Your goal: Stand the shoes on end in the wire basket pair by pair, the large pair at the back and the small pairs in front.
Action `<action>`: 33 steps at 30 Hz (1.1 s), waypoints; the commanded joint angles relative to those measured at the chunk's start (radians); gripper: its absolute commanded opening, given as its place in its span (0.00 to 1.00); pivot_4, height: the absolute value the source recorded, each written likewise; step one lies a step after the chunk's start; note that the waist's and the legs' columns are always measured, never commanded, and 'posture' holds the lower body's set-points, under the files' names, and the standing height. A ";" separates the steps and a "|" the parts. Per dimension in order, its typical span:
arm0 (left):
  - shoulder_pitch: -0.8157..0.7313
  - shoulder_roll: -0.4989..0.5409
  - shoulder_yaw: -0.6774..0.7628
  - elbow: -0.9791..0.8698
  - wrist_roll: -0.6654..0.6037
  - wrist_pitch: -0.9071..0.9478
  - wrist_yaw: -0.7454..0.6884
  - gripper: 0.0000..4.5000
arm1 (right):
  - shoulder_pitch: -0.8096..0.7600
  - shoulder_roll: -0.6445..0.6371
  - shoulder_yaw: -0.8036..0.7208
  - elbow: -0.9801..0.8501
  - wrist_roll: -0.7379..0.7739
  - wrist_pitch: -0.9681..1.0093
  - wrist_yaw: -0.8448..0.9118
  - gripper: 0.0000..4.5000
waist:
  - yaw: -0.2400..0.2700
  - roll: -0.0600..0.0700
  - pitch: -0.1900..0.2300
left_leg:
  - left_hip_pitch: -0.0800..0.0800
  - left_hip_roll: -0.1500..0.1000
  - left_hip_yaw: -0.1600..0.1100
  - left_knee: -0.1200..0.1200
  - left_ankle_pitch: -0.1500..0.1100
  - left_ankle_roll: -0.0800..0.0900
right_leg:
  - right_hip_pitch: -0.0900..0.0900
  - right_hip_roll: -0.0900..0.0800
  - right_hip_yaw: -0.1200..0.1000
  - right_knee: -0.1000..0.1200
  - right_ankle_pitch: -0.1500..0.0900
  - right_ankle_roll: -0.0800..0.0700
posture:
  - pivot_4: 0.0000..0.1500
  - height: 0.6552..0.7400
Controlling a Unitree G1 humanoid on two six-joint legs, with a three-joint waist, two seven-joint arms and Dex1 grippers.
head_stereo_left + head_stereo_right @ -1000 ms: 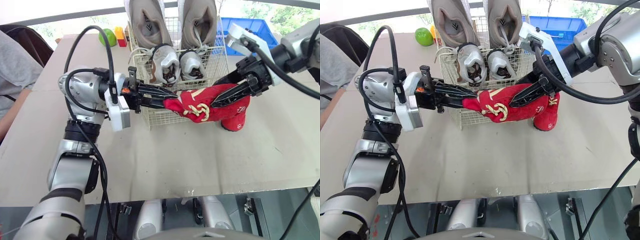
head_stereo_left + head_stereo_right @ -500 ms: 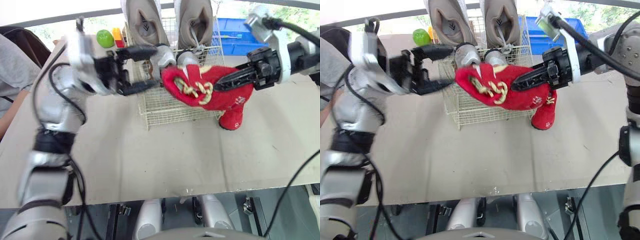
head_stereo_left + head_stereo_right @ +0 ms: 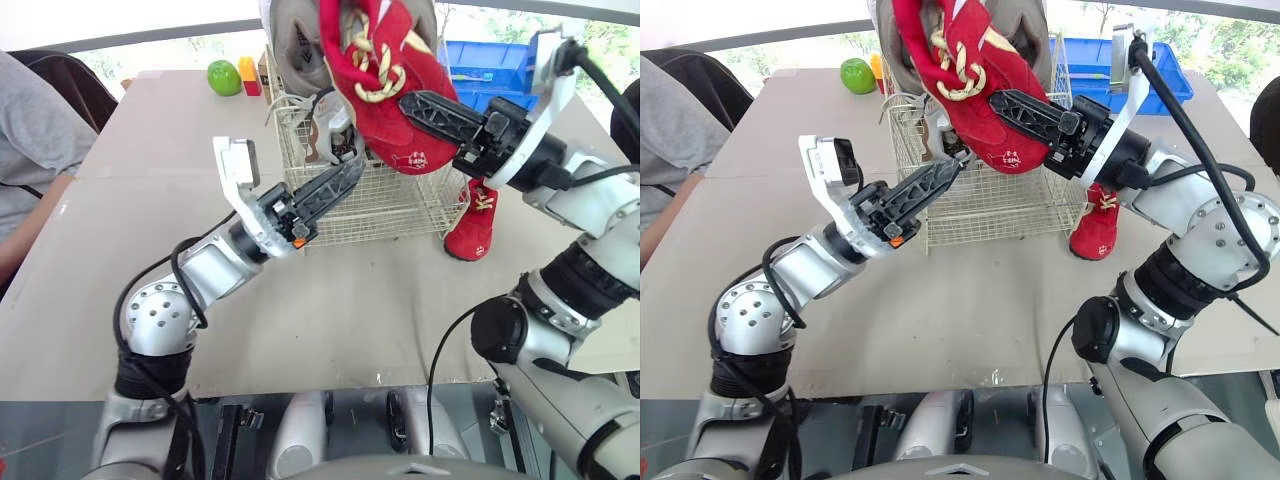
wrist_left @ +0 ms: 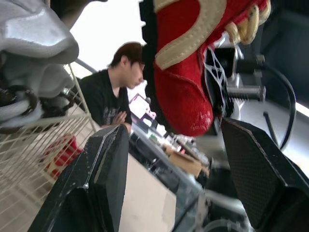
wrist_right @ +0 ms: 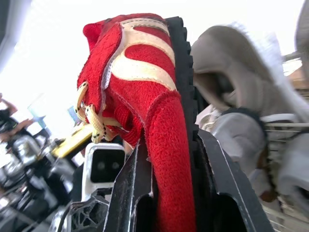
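Note:
My right gripper (image 3: 412, 101) is shut on a red shoe (image 3: 375, 70) with cream laces and holds it high over the wire basket (image 3: 400, 205); in the right wrist view its fingers (image 5: 137, 193) clamp the shoe (image 5: 164, 145) from both sides. My left gripper (image 3: 350, 172) is open and holds nothing; it is at the basket's front left corner, below the shoe. In the basket two large grey shoes (image 3: 295, 30) stand on end at the back, with a small grey pair (image 3: 322, 125) in front of them. The second red shoe (image 3: 470, 225) stands on the table to the right of the basket.
A green apple (image 3: 222, 76) and a yellow and red block (image 3: 246, 72) lie at the far left of the table. A blue crate (image 3: 490, 75) stands behind the basket on the right. A person's grey sleeve (image 3: 30, 150) is at the table's left edge.
The left gripper let go of the red shoe, opened and turned at the basket's front left corner. The right gripper raised the shoe from in front of the basket to above it.

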 commanded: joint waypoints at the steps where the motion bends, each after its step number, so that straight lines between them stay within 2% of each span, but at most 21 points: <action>1: -0.054 -0.013 0.051 0.014 -0.017 0.014 0.015 0.61 | 0.017 0.061 -0.007 -0.086 0.066 0.006 -0.071 0.04 | -0.004 0.000 0.000 | 0.000 0.000 0.000 0.000 0.000 0.000 | 0.000 0.001 0.000 0.000 0.000 0.000 | 1.00 1.00; 3: -0.081 -0.015 0.063 0.042 -0.020 0.033 0.014 0.45 | 0.037 0.089 -0.011 -0.111 0.110 0.007 -0.102 0.04 | -0.006 0.000 0.000 | 0.001 0.001 0.000 -0.001 0.000 0.000 | -0.001 0.002 0.000 0.002 0.000 0.000 | 1.00 1.00; 7: -0.132 -0.024 0.075 0.090 -0.015 0.070 -0.010 0.00 | 0.069 0.085 0.009 -0.121 0.176 0.007 -0.149 0.03 | -0.005 0.000 0.000 | 0.001 0.001 0.000 -0.001 0.000 -0.001 | -0.001 0.001 -0.001 0.002 0.000 0.000 | 1.00 1.00; 14: -0.198 -0.010 0.075 0.159 0.093 0.117 -0.145 0.00 | 0.108 0.027 0.025 -0.115 0.241 -0.024 -0.201 0.03 | -0.003 0.000 0.000 | 0.001 0.000 0.001 -0.001 0.000 -0.001 | 0.000 0.001 -0.001 0.001 0.000 0.000 | 1.00 1.00; 16: -0.237 0.024 0.087 0.195 0.156 0.118 -0.196 0.00 | 0.171 -0.101 0.117 -0.175 0.200 -0.108 -0.131 0.26 | 0.001 0.000 0.000 | 0.000 0.000 0.001 -0.001 0.000 -0.001 | 0.000 0.001 -0.001 0.001 0.000 0.000 | 1.00 1.00; 18: -0.256 0.079 0.083 0.212 0.260 0.099 -0.281 0.00 | 0.248 -0.252 0.228 -0.260 0.139 -0.245 -0.019 0.45 | -0.002 0.001 0.000 | -0.001 0.000 0.000 -0.001 0.000 -0.001 | 0.000 0.001 -0.002 -0.002 0.000 0.000 | 1.00 1.00; 19: -0.260 0.113 0.081 0.213 0.319 0.078 -0.327 0.00 | 0.306 -0.361 0.294 -0.303 0.051 -0.371 0.064 0.62 | -0.003 0.001 0.000 | -0.001 0.000 0.001 -0.001 0.000 -0.001 | 0.000 0.001 -0.001 -0.003 0.000 0.000 | 1.00 1.00; 22: -0.245 0.195 0.070 0.200 0.477 0.000 -0.447 0.00 | 0.483 -0.590 0.351 -0.364 -0.109 -0.654 0.300 0.88 | -0.010 0.000 0.000 | -0.001 0.000 0.001 -0.003 0.000 -0.001 | 0.000 0.002 0.000 -0.006 -0.001 0.000 | 1.00 1.00; 25: -0.229 0.205 0.086 0.204 0.548 -0.037 -0.480 0.00 | 0.615 -0.648 0.305 -0.329 -0.135 -0.836 0.407 0.88 | -0.008 0.000 0.000 | -0.001 0.000 0.001 -0.004 0.000 -0.001 | 0.001 0.002 0.000 -0.008 -0.001 0.000 | 1.00 1.00; 27: -0.172 0.234 0.073 0.172 0.653 -0.111 -0.542 0.00 | 0.704 -0.678 0.252 -0.318 -0.132 -0.903 0.457 0.88 | -0.008 0.000 0.000 | -0.001 0.000 0.002 -0.003 0.000 -0.001 | 0.001 0.002 0.001 -0.007 -0.001 0.000 | 1.00 1.00; 30: -0.081 0.222 0.094 0.112 0.740 -0.170 -0.511 0.00 | 0.842 -0.711 0.171 -0.318 -0.138 -0.962 0.489 0.88 | -0.002 0.000 0.000 | 0.002 0.001 0.002 -0.003 0.000 -0.001 | 0.002 0.002 0.001 -0.007 -0.001 0.000 | 1.00 1.00; 33: -0.053 0.186 0.081 0.124 0.875 -0.292 -0.483 0.00 | 0.902 -0.709 0.171 -0.330 -0.120 -0.983 0.459 0.88 | 0.003 0.000 0.000 | 0.003 0.001 0.002 -0.002 0.000 0.000 | 0.004 0.001 0.000 -0.006 -0.001 0.000 | 1.00 1.00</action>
